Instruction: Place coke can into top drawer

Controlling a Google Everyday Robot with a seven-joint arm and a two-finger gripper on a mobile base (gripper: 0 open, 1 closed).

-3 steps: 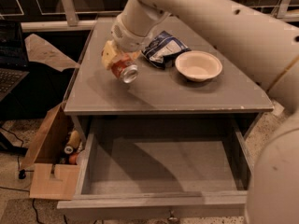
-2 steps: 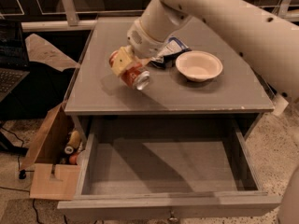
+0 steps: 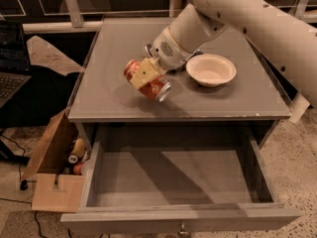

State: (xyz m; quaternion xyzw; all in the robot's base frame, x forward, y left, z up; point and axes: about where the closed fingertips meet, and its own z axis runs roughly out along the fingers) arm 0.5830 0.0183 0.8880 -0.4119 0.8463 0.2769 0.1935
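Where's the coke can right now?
Camera view: the coke can sits tilted in the gripper over the grey table, picture-left of the white bowl, behind the open top drawer.

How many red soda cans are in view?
1: the red-orange aluminium coke can, clamped tilted in the gripper above the grey table, front left. The brown cardboard box may hide others.
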